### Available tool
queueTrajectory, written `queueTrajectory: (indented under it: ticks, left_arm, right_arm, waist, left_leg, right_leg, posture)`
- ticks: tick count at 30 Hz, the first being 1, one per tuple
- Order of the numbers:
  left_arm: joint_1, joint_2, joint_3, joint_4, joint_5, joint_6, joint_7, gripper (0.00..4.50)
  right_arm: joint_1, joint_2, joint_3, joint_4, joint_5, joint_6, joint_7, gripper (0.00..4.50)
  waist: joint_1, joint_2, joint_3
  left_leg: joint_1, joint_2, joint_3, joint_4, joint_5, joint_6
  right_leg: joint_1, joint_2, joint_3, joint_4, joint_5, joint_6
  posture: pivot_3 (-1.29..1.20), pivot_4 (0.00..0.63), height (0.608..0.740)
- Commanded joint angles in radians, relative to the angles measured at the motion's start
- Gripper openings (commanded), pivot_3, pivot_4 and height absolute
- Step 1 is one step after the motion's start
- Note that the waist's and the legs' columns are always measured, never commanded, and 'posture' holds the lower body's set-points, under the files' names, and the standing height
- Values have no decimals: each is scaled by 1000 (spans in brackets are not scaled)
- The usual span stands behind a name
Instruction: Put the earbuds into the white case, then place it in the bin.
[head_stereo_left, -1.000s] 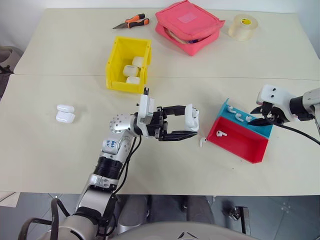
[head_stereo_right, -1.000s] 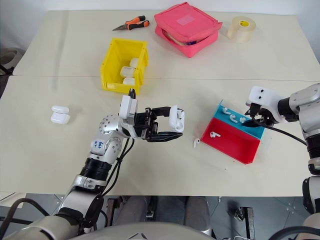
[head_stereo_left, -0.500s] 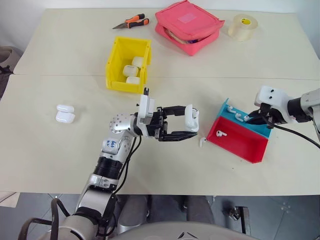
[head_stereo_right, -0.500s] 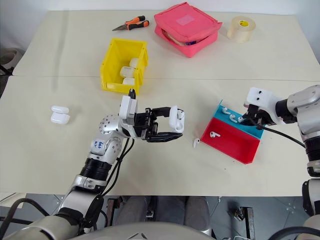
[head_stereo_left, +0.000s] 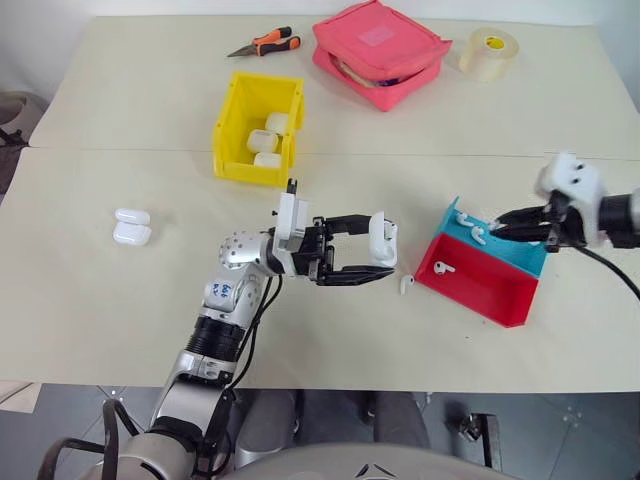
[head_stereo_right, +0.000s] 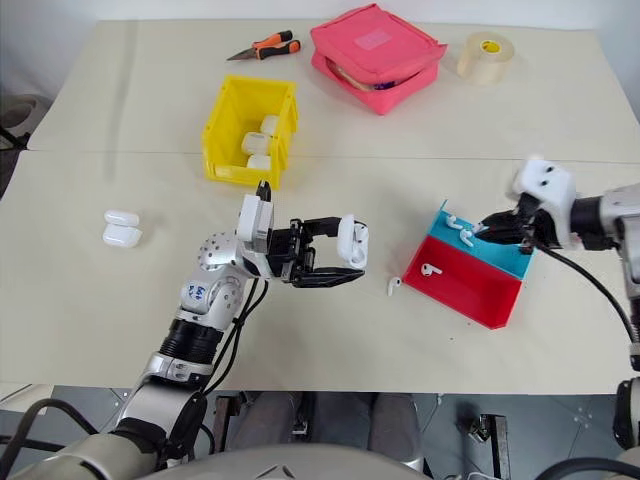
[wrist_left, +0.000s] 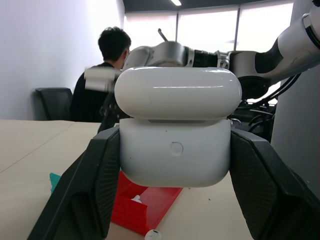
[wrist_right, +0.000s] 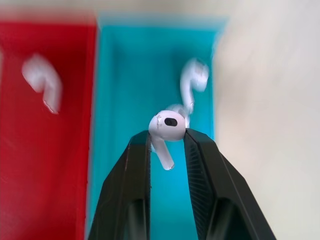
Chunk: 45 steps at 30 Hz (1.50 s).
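Right gripper (wrist_right: 167, 140) pinched on an earbud (wrist_right: 166, 131) above the tray (wrist_right: 125, 75) — carry it level to the white case (wrist_left: 176, 135) clamped open-lidded in left gripper (wrist_left: 175, 165).

The bin (head_stereo_left: 255, 140) sits toward the back of the table (head_stereo_left: 120, 300), with three cases (head_stereo_left: 264, 141) inside. Behind it lie pliers (head_stereo_left: 262, 42); to their right a pouch (head_stereo_left: 380, 50), then a tape roll (head_stereo_left: 488, 53). Two more cases (head_stereo_left: 131, 227) lie one behind the other at the left. The tray (head_stereo_left: 480, 275) sits at the right, with earbuds (head_stereo_left: 442, 267) in both compartments. One earbud (head_stereo_left: 405, 284) lies on the table just left of the tray.
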Motion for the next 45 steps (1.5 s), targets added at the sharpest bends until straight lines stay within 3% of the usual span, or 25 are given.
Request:
queueTrajectory:
  ticks: [1, 6, 9, 14, 18, 24, 29, 45]
  left_arm:
    - [-13, -6, 1, -27, -25, 1, -13, 2806]
    - [-38, -18, -3, 4, -17, -2, -24, 2806]
    - [-55, -30, -8, 24, -8, -6, -25, 2806]
    - [-76, -29, -6, 44, 1, -3, -32, 2806]
    - [-99, -32, 2, 67, 6, -4, -17, 2806]
    - [-123, -42, 12, 91, 12, -8, 12, 2806]
    - [-125, -49, 10, 85, 7, 0, 21, 2806]
    - [-127, -55, 24, 65, -15, 31, 25, 2806]
  right_arm:
    - [44, 15, -159, -146, 157, 121, -41, 955]
    - [161, 133, -308, -379, 399, 277, -128, 955]
    - [195, 304, -401, -518, 647, 401, -299, 955]
    - [261, 453, -415, -660, 952, 506, -528, 955]
    - [315, 507, -366, -723, 1089, 500, -654, 955]
    - [373, 543, -284, -767, 1129, 439, -724, 955]
    - [396, 546, -225, -764, 1071, 370, -715, 955]
    - [460, 548, -167, -732, 994, 239, -685, 955]
  waist:
    - [-1, 0, 0]
    - [1, 0, 0]
    - [0, 0, 0]
    - [1, 0, 0]
    - [0, 0, 0]
    - [-1, 0, 0]
    - [-1, 0, 0]
    - [-1, 0, 0]
  left_leg:
    - [0, 0, 0, 0, 0, 0]
    - [0, 0, -2, 0, 0, 0]
    - [0, 0, -3, 0, 0, 0]
    - [0, 0, -4, 0, 0, 0]
    - [0, -1, -4, 0, 0, 0]
    - [1, -1, -1, 0, 0, 0]
    - [1, -1, 0, 0, 0, 1]
    - [1, -1, 1, -1, 0, 1]
  right_leg:
    - [0, 0, 0, 0, 0, 0]
    - [0, 0, 0, 0, 0, 0]
    - [0, 0, 0, 1, 0, 0]
    - [-1, 0, 1, 1, 0, 0]
    - [-1, 0, 1, 2, 0, 0]
    - [-1, 0, 1, 2, 0, 0]
    - [-1, 0, 1, 2, 0, 0]
    - [-1, 0, 1, 2, 0, 0]
  posture:
    - [0, 150, 740]
    - [0, 150, 740]
    - [0, 150, 740]
    - [0, 150, 740]
    - [0, 150, 740]
    - [0, 150, 740]
    - [0, 150, 740]
    - [0, 150, 740]
